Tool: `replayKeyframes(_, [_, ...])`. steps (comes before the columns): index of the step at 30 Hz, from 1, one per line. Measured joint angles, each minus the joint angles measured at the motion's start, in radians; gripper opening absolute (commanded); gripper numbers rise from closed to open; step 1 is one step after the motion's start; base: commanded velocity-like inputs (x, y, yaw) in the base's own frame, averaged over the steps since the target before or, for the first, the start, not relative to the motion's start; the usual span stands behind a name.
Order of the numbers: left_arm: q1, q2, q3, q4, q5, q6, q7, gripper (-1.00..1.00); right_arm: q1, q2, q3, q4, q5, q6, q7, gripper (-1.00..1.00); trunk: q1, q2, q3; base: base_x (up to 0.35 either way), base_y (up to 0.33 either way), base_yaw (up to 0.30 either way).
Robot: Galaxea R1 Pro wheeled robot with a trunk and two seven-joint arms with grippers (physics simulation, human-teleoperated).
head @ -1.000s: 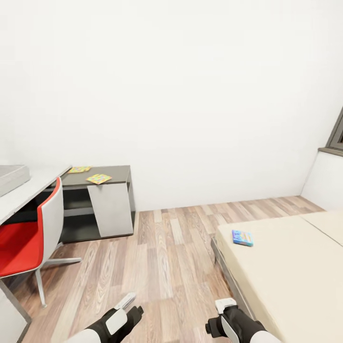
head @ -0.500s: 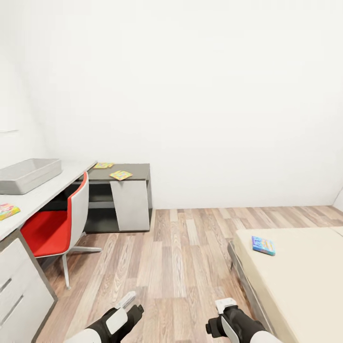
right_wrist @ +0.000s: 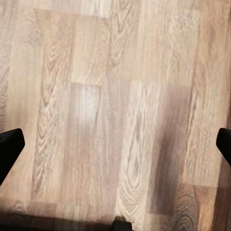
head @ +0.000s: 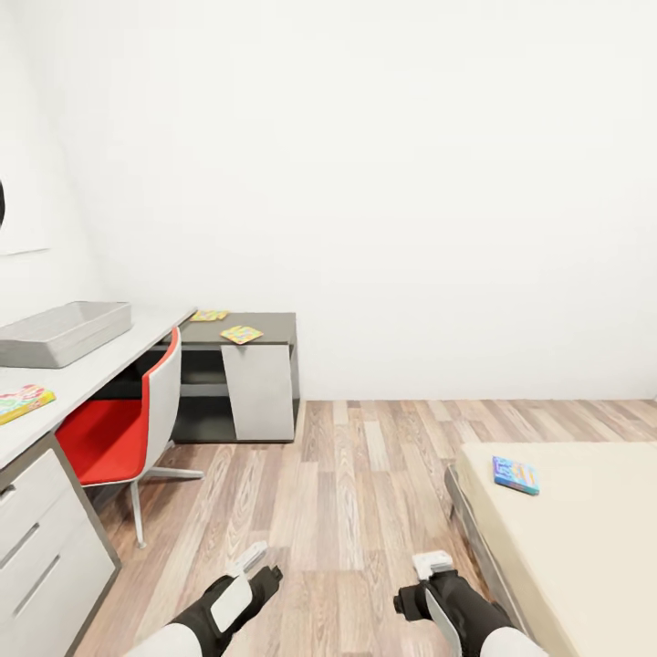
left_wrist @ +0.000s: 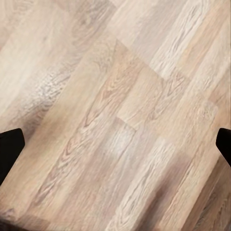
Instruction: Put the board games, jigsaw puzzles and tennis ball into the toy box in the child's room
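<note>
Head view: left gripper (head: pixel 258 568) and right gripper (head: pixel 427 572) hang low over the wood-plank floor (head: pixel 356 493), jaws spread wide and empty. The blue board game (head: pixel 516 475) lies on the bed (head: pixel 584 538), ahead-right of the right gripper; the toy box (head: pixel 62 332) on the table (head: pixel 87 374) stands far ahead-left of the left gripper.

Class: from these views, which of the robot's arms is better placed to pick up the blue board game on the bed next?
Probably the right: the blue board game lies on the bed, on the right tool's side; the left tool is nearer the chair.
</note>
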Motion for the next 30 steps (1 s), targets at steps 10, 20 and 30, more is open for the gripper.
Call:
replayKeyframes(10, [0.102, -0.012, -0.155, -0.254, -0.005, 0.036, 0.032, 1.00, 0.122, -0.007, -0.006, -0.315, 0.000, 0.041, 0.117, 1.00, 0.000, 0.000, 0.000, 0.000, 0.000, 0.014])
replayKeyframes(20, [0.247, -0.008, -0.236, -0.561, 0.000, 0.114, 0.150, 1.00, 0.225, -0.015, -0.012, -0.582, 0.002, 0.197, 0.167, 1.00, 0.000, 0.000, 0.000, 0.000, 0.000, 0.003])
replayKeyframes(30, [0.308, -0.005, -0.259, -0.667, 0.001, 0.138, 0.196, 1.00, 0.258, -0.023, -0.007, -0.666, 0.005, 0.266, 0.187, 1.00, 0.000, 0.000, 0.000, -0.125, 0.000, 0.001])
